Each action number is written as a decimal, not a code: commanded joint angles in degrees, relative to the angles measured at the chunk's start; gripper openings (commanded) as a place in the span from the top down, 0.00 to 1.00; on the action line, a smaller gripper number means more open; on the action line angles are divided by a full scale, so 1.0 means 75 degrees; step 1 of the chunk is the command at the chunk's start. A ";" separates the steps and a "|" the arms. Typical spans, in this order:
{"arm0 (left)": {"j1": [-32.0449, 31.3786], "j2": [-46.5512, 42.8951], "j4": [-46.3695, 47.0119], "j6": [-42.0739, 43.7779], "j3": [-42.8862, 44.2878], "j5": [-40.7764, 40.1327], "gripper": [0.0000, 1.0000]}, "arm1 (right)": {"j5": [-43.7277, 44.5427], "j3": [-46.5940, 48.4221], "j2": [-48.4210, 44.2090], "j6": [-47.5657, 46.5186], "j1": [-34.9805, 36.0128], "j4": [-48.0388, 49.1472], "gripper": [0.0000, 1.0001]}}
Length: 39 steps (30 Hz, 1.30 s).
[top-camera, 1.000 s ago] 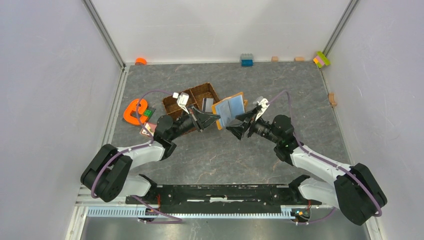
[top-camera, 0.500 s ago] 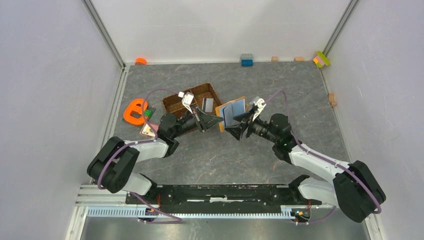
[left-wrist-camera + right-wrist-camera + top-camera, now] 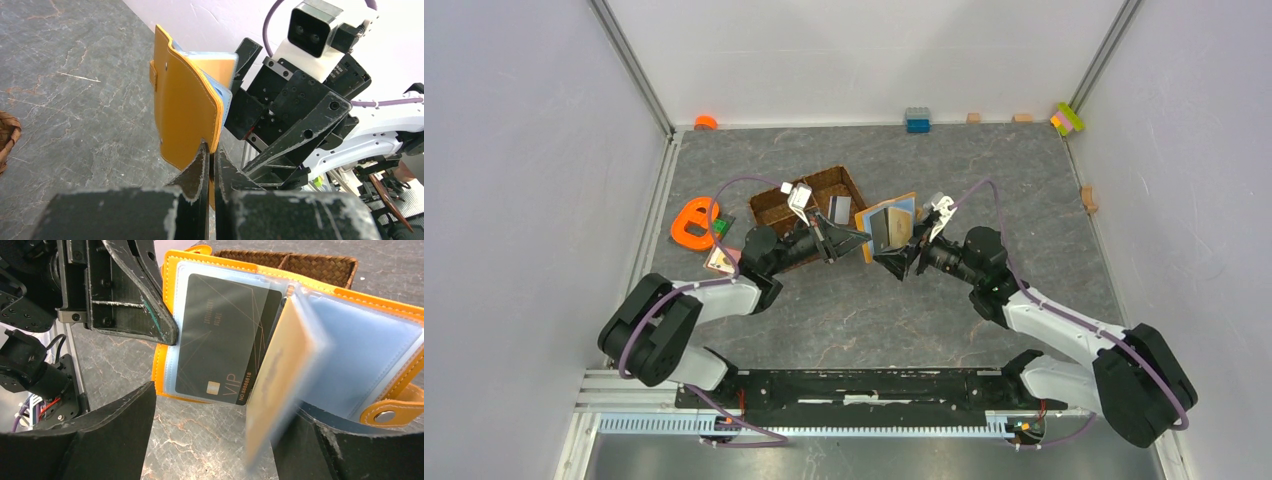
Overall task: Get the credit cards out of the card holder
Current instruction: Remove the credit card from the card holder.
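The orange card holder is held upright above the table, open toward my right arm. My left gripper is shut on its lower edge, and its black fingers show at the holder's left side in the right wrist view. Inside, a dark credit card marked VIP sits in a clear sleeve. A beige leaf or card stands out from the middle, blurred. My right gripper is open just below the holder, with the beige leaf close to its right finger.
A brown woven tray stands just left of the holder, with a grey flat piece in one compartment. An orange e-shaped toy lies at the left. Toy bricks line the back wall. A wall runs along each side.
The left arm has shifted right with the holder. The holder now stands steeper and its beige leaf has swung out. The right gripper has stayed open and edged closer.
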 commanded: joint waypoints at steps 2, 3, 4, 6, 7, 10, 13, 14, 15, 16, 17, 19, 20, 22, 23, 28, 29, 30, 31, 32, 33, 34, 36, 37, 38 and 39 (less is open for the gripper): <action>0.0030 -0.0362 0.0134 0.0122 0.0097 -0.0226 0.98 | 0.0230 0.0041 -0.0416 -0.0061 0.0052 0.0181 0.18; 0.0040 -0.0382 0.0116 0.0129 0.0086 -0.0250 0.98 | 0.0323 0.0001 -0.0493 -0.0049 0.0060 0.0186 0.18; 0.0048 -0.0409 0.0111 0.0134 0.0075 -0.0275 0.98 | 0.0409 -0.0045 -0.0579 -0.0044 0.0052 0.0173 0.18; 0.0066 -0.0442 0.0097 0.0134 0.0037 -0.0322 0.98 | 0.0689 -0.0157 -0.0833 -0.0041 0.0053 0.0131 0.18; 0.0078 -0.0458 0.0098 0.0134 0.0018 -0.0342 0.98 | 0.0813 -0.0207 -0.0946 -0.0035 0.0052 0.0106 0.18; 0.0095 -0.0487 0.0110 0.0134 -0.0015 -0.0391 0.98 | 0.1017 -0.0356 -0.1282 -0.0026 0.0053 0.0079 0.33; 0.0124 -0.0506 0.0131 0.0134 -0.0043 -0.0417 0.98 | 0.0853 -0.0414 -0.1471 0.0028 0.0057 0.0076 0.44; 0.0133 -0.0498 0.0150 0.0120 -0.0044 -0.0401 0.98 | 0.0706 -0.0406 -0.1495 0.0033 0.0053 0.0116 0.46; 0.0134 -0.0475 0.0165 0.0105 -0.0044 -0.0400 0.98 | 0.0480 -0.0432 -0.1497 0.0051 0.0051 0.0214 0.47; 0.0137 -0.0471 0.0194 0.0091 -0.0044 -0.0395 0.98 | 0.0267 -0.0441 -0.1486 0.0087 0.0054 0.0323 0.47; 0.0137 -0.0464 0.0241 0.0072 -0.0055 -0.0383 0.98 | 0.0066 -0.0454 -0.1444 0.0133 0.0052 0.0451 0.48; 0.0147 -0.0440 0.0328 0.0021 -0.0056 -0.0321 0.98 | -0.0185 -0.0401 -0.1313 0.0185 0.0061 0.0552 0.51; 0.0146 -0.0432 0.0358 0.0000 -0.0055 -0.0292 0.98 | -0.0255 -0.0372 -0.1239 0.0194 0.0061 0.0559 0.53; 0.0143 -0.0416 0.0430 -0.0038 -0.0061 -0.0227 0.98 | -0.0314 -0.0332 -0.1137 0.0196 0.0062 0.0568 0.58; 0.0148 -0.0405 0.0448 -0.0050 -0.0063 -0.0207 0.98 | -0.0368 -0.0331 -0.1105 0.0190 0.0057 0.0614 0.59; 0.0148 -0.0380 0.0610 -0.0143 -0.0035 -0.0038 0.98 | -0.0152 -0.0276 -0.1073 0.0141 0.0053 0.0425 0.58; 0.0149 -0.0374 0.0630 -0.0153 -0.0033 -0.0011 0.98 | -0.0049 -0.0267 -0.1095 0.0097 0.0054 0.0368 0.58; 0.0148 -0.0357 0.0648 -0.0158 -0.0033 0.0014 0.98 | 0.0048 -0.0270 -0.1115 0.0075 0.0056 0.0309 0.59; 0.0149 -0.0349 0.0641 -0.0158 -0.0020 0.0027 0.98 | 0.0112 -0.0263 -0.1114 0.0055 0.0062 0.0253 0.61; 0.0143 -0.0337 0.0663 -0.0179 -0.0010 0.0055 0.98 | 0.0174 -0.0253 -0.1121 0.0043 0.0062 0.0219 0.62; 0.0147 -0.0324 0.0682 -0.0182 -0.0017 0.0063 0.98 | 0.0219 -0.0243 -0.1116 0.0017 0.0057 0.0173 0.63; 0.0147 -0.0310 0.0701 -0.0199 0.0002 0.0080 0.98 | 0.0255 -0.0232 -0.1106 0.0009 0.0063 0.0154 0.63; 0.0148 -0.0287 0.0751 -0.0228 0.0008 0.0115 0.98 | 0.0346 -0.0209 -0.1098 -0.0015 0.0052 0.0078 0.59; 0.0149 -0.0278 0.0777 -0.0251 0.0013 0.0131 0.98 | 0.0375 -0.0194 -0.1098 -0.0032 0.0055 0.0054 0.50; 0.0142 -0.0270 0.0798 -0.0258 0.0015 0.0133 0.98 | 0.0427 -0.0197 -0.1109 -0.0030 0.0058 0.0030 0.41; 0.0148 -0.0254 0.0800 -0.0263 0.0015 0.0133 0.98 | 0.0437 -0.0214 -0.1128 -0.0028 0.0059 0.0026 0.33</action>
